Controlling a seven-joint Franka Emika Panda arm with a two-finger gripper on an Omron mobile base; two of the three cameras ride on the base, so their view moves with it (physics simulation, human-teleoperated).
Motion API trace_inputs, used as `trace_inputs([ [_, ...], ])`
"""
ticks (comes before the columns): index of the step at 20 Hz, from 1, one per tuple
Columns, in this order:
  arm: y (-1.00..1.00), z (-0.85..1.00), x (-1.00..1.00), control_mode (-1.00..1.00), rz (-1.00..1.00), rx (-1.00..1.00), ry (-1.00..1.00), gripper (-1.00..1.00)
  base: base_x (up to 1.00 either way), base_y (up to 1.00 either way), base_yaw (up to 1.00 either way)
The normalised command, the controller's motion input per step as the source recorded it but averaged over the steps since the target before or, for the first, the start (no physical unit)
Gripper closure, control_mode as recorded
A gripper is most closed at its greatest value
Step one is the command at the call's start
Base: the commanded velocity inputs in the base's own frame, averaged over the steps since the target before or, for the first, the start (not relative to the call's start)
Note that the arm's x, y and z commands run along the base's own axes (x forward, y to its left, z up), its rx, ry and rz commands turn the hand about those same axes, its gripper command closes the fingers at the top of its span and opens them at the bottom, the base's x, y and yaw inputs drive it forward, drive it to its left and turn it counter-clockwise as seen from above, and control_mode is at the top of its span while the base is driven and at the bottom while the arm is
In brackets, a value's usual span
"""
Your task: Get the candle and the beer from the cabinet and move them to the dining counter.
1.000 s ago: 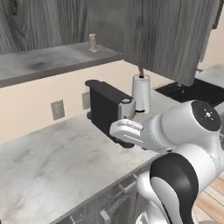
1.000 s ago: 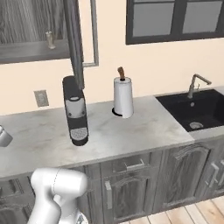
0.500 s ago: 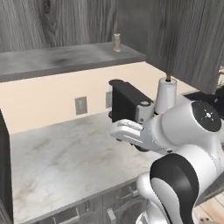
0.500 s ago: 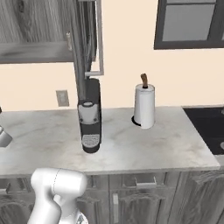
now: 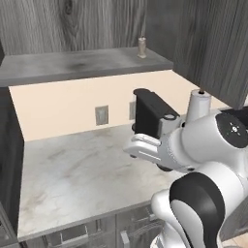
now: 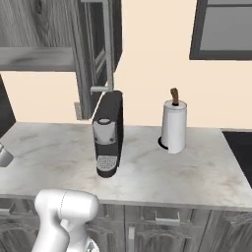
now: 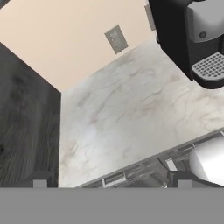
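Observation:
The candle (image 5: 141, 47) is a short greyish-tan cylinder standing near the right end of the grey shelf (image 5: 82, 63) in the open dark wood-grain cabinet (image 6: 96, 54). The cabinet's door stands open, its silver bar handle (image 6: 107, 44) above the coffee machine. My gripper (image 7: 111, 181) is open with nothing between its fingertips (image 7: 39, 179). It hangs above the marble wall counter (image 7: 127, 109), well below the shelf. My hand (image 5: 141, 148) points left in front of the coffee machine. The beer and the dining counter are out of view.
A black coffee machine (image 6: 108, 133) stands on the wall counter below the cabinet door. Right of it is a white paper-towel roll (image 6: 173, 125). A wall outlet (image 5: 101, 115) sits under the shelf. A tall dark panel (image 7: 26, 122) bounds the counter's left end. A window (image 6: 224, 29) is at the upper right.
Both base views have slid so that the shelf, candle, coffee machine and towel roll sit further right: the base has driven left. The arm keeps its pose.

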Motion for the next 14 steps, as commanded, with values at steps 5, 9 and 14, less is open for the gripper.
trace_inputs([
  [5,0.0,0.0,0.0,1.0,0.0,0.0,0.0,-1.0,0.94,0.47,0.07],
  [9,0.0,0.0,0.0,1.0,0.0,0.0,0.0,-1.0,0.86,0.74,-0.03],
  [14,0.0,0.0,0.0,1.0,0.0,0.0,0.0,-1.0,0.87,0.9,-0.01],
])
